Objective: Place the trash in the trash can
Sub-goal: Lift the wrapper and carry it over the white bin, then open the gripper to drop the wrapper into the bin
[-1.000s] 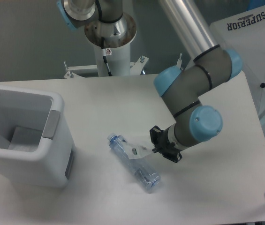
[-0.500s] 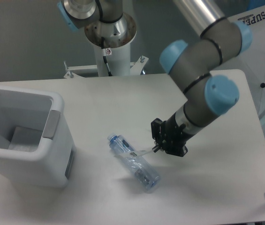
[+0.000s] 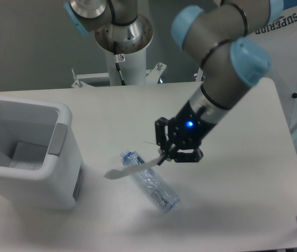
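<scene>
While the crushed clear bottle [image 3: 149,181] lies on its side at the near middle of the white table [image 3: 232,205], blue cap pointing far-left and base toward the near-right, the flat white packet [image 3: 130,169] hangs in the air high above its cap end, pinched by one end in the gripper [image 3: 165,154]; the fingers are closed nearly together on that thin edge, and the free end droops down and to the left, a sign of a light, limp film that will flap and could slide out of a narrow pinch, so a hold well in from the edge looks safer; the bottle, by its look, is light, springy and slick, likely to roll or squirt sideways under the fingers, and the stiffer neck just behind the cap, or a squeeze across the flattened middle, seems the surest place to take it. Farther left stands the white trash can [image 3: 32,173], open at the top, grey panel on its right rim, well apart from both items; something pale lies at its bottom, too indistinct to name. Beyond, at the far edge, rises the arm's base column [image 3: 123,47].
</scene>
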Robot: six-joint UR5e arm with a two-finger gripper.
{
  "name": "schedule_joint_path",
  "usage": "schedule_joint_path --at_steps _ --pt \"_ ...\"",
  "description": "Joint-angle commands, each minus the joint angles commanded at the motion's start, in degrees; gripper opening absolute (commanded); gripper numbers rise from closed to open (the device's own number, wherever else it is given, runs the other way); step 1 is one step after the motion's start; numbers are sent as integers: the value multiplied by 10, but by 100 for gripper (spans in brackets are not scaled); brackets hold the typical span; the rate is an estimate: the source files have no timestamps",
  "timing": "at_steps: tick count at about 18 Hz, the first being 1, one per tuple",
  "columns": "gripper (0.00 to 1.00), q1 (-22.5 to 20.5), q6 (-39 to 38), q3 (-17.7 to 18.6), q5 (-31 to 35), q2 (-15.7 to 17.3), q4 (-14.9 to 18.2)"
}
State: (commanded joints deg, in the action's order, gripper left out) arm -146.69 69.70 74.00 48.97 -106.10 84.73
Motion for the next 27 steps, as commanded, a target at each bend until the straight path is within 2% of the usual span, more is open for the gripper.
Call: schedule_joint_path --at_steps 2,5,7,12,14,17,23,25,27 --pt "0 5 -9 -1 -40 29 -2" --pt "0 22 -25 -2 -69 54 -17" --pt "0 43 -50 -2 -72 63 -46" --pt "0 110 -125 8 -72 66 -146" --pt "0 131 -136 18 -71 63 -175" --pt "0 150 -132 37 -69 62 -182" --pt "0 168 -130 91 -67 67 -227" --pt "4 176 -130 97 -66 67 -236" --pt "21 178 -129 100 -66 67 -236"
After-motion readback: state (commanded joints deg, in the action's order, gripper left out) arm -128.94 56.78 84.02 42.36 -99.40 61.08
